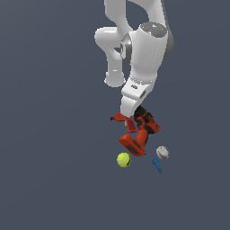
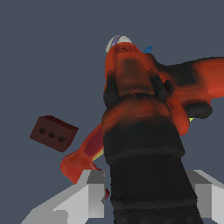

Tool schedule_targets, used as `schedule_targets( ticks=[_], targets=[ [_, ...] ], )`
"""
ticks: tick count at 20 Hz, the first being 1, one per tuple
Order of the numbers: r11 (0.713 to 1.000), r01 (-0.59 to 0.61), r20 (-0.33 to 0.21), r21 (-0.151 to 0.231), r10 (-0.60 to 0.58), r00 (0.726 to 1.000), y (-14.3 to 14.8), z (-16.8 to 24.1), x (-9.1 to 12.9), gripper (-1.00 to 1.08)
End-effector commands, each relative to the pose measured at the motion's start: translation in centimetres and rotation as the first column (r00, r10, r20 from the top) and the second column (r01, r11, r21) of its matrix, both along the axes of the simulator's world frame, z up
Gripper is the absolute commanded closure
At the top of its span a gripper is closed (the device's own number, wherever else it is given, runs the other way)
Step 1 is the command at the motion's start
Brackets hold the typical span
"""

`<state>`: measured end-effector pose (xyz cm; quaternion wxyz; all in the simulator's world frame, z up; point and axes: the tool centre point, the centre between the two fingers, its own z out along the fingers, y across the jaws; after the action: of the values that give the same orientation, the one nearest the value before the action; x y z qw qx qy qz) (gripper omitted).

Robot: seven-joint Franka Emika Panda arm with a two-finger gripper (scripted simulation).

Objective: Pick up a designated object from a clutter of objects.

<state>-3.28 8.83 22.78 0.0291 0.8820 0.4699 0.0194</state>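
The large red-orange power drill (image 1: 140, 134) hangs tilted under my hand, battery base low towards the exterior view's left. In the wrist view the drill (image 2: 144, 100) fills the middle. Its black chuck sits between my two grey fingers (image 2: 92, 192), which press on both of its sides. My gripper (image 2: 146, 192) is shut on the chuck; in the exterior view the gripper (image 1: 137, 112) is mostly hidden by the white hand. The smaller plain red drill (image 1: 119, 117) lies beside it and also shows in the wrist view (image 2: 81, 162).
A dark red block (image 2: 53, 132) with three holes lies apart from the drills. A yellow-green tennis ball (image 1: 124, 159) lies near the battery base. A white-grey round piece (image 1: 162, 152) and a small blue piece (image 1: 157, 166) lie at the exterior view's right.
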Motion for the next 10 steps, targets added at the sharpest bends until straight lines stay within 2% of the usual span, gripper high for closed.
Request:
schedule_targets(
  ticks=[1, 10],
  targets=[
    [1.0, -0.001, 0.009, 0.002, 0.001, 1.0, 0.4, 2.9, -0.7, 1.08],
    [1.0, -0.001, 0.008, 0.004, 0.001, 1.0, 1.4, 11.6, -3.3, 1.08]
  ],
)
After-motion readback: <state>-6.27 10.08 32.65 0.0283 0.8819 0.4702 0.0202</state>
